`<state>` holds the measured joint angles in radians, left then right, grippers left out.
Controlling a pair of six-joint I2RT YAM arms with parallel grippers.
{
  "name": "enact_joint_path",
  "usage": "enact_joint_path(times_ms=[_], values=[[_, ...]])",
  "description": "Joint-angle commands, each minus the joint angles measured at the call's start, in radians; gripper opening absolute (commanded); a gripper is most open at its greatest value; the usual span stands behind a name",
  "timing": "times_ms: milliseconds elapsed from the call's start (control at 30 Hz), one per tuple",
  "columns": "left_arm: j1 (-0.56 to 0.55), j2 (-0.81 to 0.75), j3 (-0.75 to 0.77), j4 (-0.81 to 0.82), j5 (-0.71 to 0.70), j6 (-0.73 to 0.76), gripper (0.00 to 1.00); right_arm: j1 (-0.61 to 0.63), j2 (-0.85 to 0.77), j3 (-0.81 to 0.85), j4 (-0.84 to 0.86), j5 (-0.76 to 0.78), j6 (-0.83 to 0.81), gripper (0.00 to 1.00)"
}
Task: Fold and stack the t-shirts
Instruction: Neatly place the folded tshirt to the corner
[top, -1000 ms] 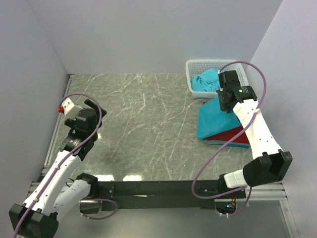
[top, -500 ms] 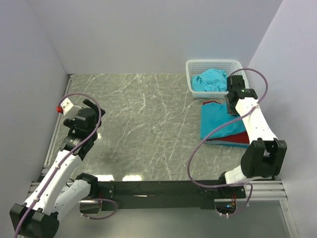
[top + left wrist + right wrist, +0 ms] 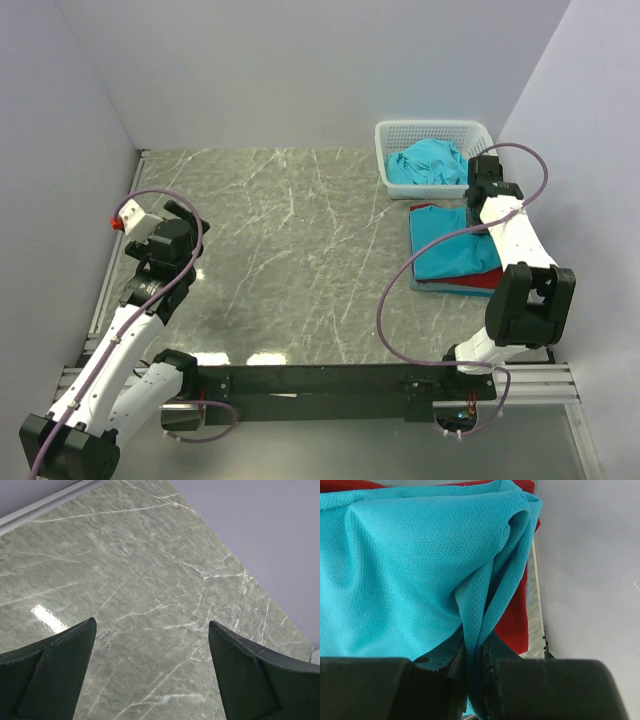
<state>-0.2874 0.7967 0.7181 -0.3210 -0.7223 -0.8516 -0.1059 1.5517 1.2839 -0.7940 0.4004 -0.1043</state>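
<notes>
Marble tabletop [image 3: 300, 240] | right hand [image 3: 474, 650] pinching teal t-shirt [image 3: 410, 560] edge, atop red t-shirt [image 3: 512, 615], frame right | left hand [image 3: 151, 625] wide, empty, frame left, well apart

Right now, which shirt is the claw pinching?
The teal shirt lying on the red one, pinched by the right gripper; the crumpled teal one sits in the basket.

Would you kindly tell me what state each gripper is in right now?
Left gripper: open, holding nothing.
Right gripper: shut on a fold of the teal t-shirt.
</notes>
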Motion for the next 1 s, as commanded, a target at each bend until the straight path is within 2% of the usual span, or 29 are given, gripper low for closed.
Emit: enact_joint_path(times_ms=[0, 67, 100, 133, 167, 200, 233, 467, 600, 800, 967], values=[[0.005, 0.004, 0.009, 0.004, -0.017, -0.001, 0.99, -0.015, 0.01, -0.003, 0.047, 0.032, 0.018, 0.0], [0.005, 0.004, 0.007, 0.003, -0.019, -0.003, 1.0, -0.018, 0.019, 0.0, 0.035, 0.038, 0.034, 0.02], [0.005, 0.004, 0.006, 0.005, -0.017, -0.003, 0.99, -0.018, 0.025, 0.008, 0.018, 0.04, 0.04, 0.11], [0.005, -0.001, 0.006, 0.007, -0.016, -0.003, 1.0, -0.018, 0.027, 0.012, 0.009, 0.044, 0.049, 0.39], [0.007, -0.001, 0.003, 0.011, -0.014, -0.004, 0.99, -0.018, 0.028, 0.015, 0.004, 0.064, 0.067, 0.58], [0.007, -0.001, 0.003, 0.011, -0.012, -0.003, 0.99, -0.017, 0.027, 0.017, 0.003, 0.072, 0.075, 0.74], [0.005, -0.001, 0.003, 0.008, -0.012, -0.004, 0.99, -0.018, 0.021, 0.017, 0.004, 0.078, 0.084, 0.85], [0.008, 0.019, 0.026, -0.029, -0.022, -0.021, 0.99, -0.018, -0.059, 0.057, 0.007, 0.1, 0.182, 0.88], [0.008, 0.021, 0.024, -0.029, -0.026, -0.021, 1.0, -0.018, -0.16, 0.075, 0.03, 0.042, 0.219, 0.89], [0.008, 0.019, 0.052, -0.059, -0.029, -0.032, 0.99, -0.018, -0.339, -0.007, 0.156, -0.213, 0.229, 0.9], [0.008, -0.005, 0.077, -0.098, -0.003, -0.047, 0.99, -0.018, -0.418, -0.078, 0.234, -0.429, 0.235, 0.91]])
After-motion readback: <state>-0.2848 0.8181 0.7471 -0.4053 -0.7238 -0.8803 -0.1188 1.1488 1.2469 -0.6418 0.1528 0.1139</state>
